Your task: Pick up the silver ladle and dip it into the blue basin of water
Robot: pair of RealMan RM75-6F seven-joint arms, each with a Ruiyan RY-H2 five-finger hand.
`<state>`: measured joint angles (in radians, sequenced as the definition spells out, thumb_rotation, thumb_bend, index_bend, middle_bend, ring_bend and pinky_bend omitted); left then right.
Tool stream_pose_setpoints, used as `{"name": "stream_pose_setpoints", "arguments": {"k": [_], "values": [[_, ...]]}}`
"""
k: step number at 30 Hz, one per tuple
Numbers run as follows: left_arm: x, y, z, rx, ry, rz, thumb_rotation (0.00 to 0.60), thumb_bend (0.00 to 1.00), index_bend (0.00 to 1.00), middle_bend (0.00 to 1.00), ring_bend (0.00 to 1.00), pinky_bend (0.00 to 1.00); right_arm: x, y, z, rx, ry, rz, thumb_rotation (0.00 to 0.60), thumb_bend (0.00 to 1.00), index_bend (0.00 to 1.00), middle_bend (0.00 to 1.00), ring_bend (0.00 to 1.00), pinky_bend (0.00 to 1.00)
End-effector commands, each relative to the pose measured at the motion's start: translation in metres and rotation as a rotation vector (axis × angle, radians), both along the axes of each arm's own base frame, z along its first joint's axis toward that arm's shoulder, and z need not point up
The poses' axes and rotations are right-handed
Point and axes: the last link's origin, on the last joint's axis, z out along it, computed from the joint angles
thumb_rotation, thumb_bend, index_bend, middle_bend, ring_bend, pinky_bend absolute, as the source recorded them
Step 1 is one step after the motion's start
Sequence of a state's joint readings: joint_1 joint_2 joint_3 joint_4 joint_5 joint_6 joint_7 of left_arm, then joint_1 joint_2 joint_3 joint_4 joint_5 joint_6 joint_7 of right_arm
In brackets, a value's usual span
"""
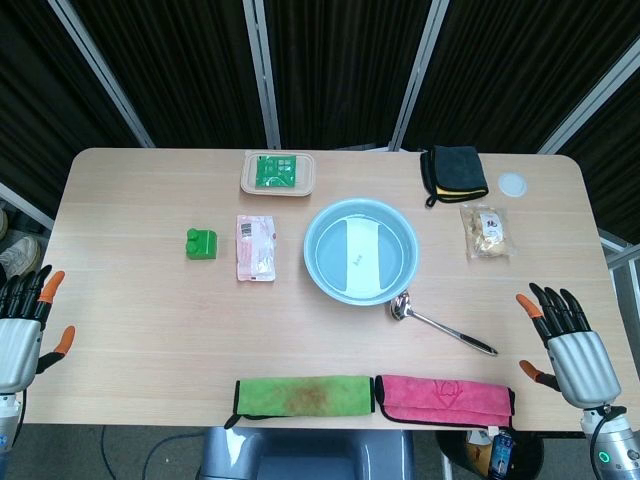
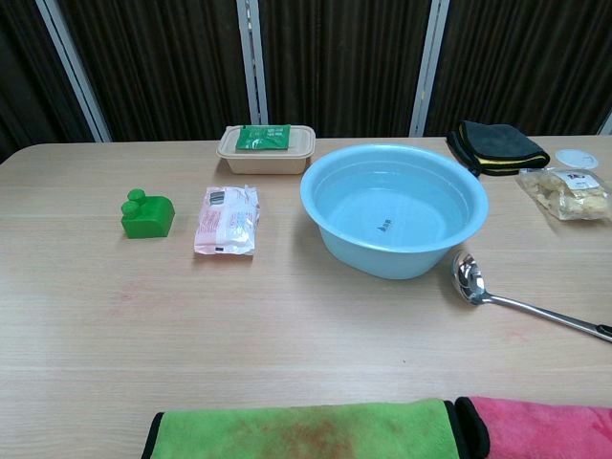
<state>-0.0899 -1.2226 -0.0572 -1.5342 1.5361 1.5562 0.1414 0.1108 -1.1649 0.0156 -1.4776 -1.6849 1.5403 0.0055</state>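
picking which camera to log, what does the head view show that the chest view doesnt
Only the head view shows the two hands, left and right, both open at the table's near corners, and the full pink cloth.

Only the chest view shows the basin's outer wall and that the ladle bowl lies apart from it.

Both show the basin, ladle, green block, pink packet, food box, black cloth, snack bag, white lid and green cloth.
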Motion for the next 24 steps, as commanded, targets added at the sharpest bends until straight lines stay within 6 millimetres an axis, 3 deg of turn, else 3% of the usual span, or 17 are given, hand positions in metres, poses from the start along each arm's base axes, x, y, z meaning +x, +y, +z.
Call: {"name": "stream_pose_setpoints", "arguments": {"k": [1,6,11,17,24], "values": [[-0.002,0.001,0.001,-0.006,0.004,0.013,0.600,0.37,0.00,0.00,0.00,0.00,0.000,0.000,-0.001,0.001,0.002,0.002,0.600,0.02,0.00,0.00,0.00,0.00],[0.001,0.001,0.002,0.002,-0.001,0.004,0.600,0.37,0.00,0.00,0.00,0.00,-0.003,-0.001,0.000,0.003,0.012,-0.020,0.600,0.02,0.07,0.00,0.00,0.00],[0.003,0.001,0.000,-0.037,0.006,-0.022,0.600,0.45,0.00,0.00,0.00,0.00,-0.006,-0.011,-0.007,0.021,-0.022,-0.008,0.600,0.03,0.16,0.00,0.00,0.00],[0.000,0.008,-0.006,-0.118,0.001,-0.012,0.600,0.44,0.00,0.00,0.00,0.00,-0.005,-0.021,-0.031,0.179,-0.068,-0.040,0.600,0.11,0.33,0.00,0.00,0.00],[0.001,0.008,0.003,-0.107,-0.034,-0.008,0.600,0.42,0.00,0.00,0.00,0.00,0.003,-0.033,-0.052,0.323,-0.022,-0.100,0.600,0.19,0.41,0.00,0.00,0.00]]}}
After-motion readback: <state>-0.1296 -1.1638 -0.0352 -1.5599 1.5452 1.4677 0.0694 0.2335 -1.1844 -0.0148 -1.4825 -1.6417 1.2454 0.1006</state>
